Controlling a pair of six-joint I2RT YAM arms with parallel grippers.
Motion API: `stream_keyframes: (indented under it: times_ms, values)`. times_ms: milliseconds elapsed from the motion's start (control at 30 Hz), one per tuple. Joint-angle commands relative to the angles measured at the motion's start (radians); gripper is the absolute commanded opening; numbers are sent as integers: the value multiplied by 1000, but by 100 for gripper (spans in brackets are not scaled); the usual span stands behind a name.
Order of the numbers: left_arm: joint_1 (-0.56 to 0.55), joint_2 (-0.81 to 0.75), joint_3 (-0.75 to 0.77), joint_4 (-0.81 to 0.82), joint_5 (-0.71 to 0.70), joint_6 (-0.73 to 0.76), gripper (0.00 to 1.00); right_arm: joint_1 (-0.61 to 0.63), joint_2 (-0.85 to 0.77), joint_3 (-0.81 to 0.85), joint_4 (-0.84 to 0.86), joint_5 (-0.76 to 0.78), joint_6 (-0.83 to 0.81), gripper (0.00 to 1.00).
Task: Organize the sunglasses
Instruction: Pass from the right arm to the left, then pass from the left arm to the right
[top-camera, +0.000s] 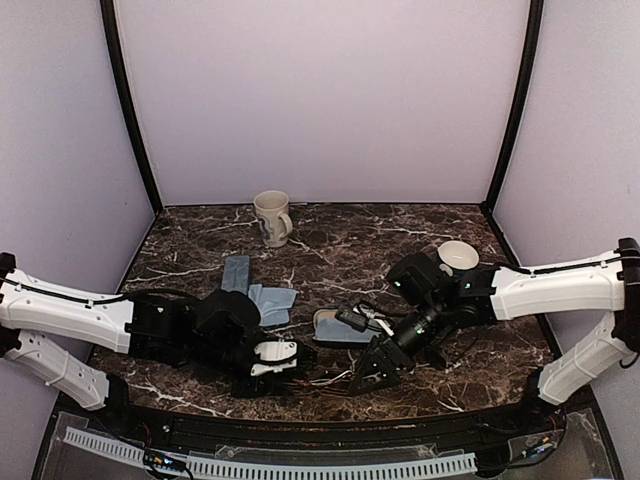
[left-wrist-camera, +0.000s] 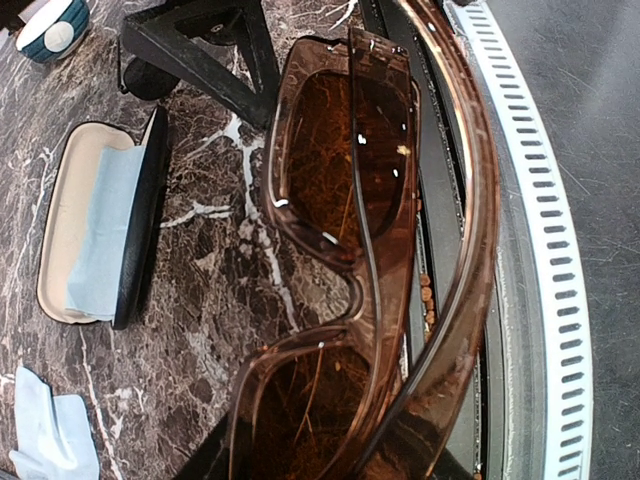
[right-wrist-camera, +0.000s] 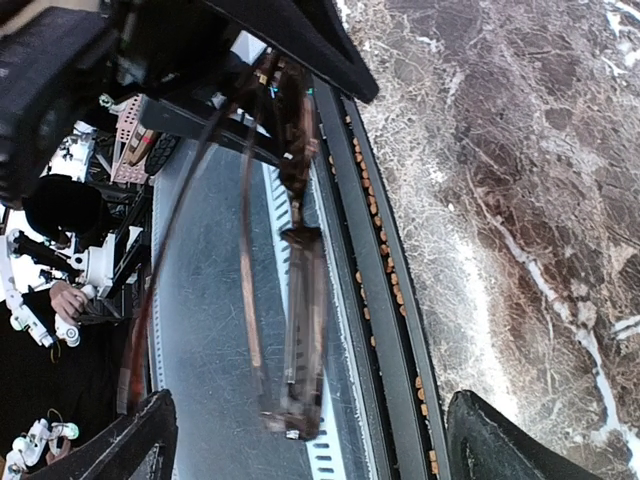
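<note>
Dark marble tabletop (top-camera: 400, 240) | left gripper (top-camera: 290, 362) clenched on brown-framed sunglasses (left-wrist-camera: 350, 250), held up at near edge, likely for handover | right gripper (top-camera: 380, 368) released, jaws spread facing them | open case (left-wrist-camera: 80, 230) lined, ready nearby.

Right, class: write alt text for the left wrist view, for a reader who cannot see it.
Translucent brown sunglasses fill the frame, close to the camera, above a dark marble table. At the picture's left lies an open case holding a pale blue cloth.

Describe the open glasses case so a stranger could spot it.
On the dark marble table, look centre, toward the near edge. The open glasses case lies there; unlike the pale blue cloth on its left, it has a black shell and cream lining.
</note>
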Motion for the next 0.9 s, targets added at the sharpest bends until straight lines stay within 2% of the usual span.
stream_keyframes:
  times_ms: [0,100,333,533,867]
  values:
    - [-3,24,35,-21,2,-12,34,-5,-29,29,20,-50,-7,96]
    - [-3,35,42,-19,-3,-16,35,-5,-33,27,32,-68,-10,100]
    - [-3,51,50,-15,-3,-18,35,-5,23,52,76,-37,54,100]
    - [-3,56,51,-14,-7,-18,35,-5,102,59,143,-67,100,97]
    - [-3,16,41,7,23,-28,35,-14,150,20,148,-24,116,91]
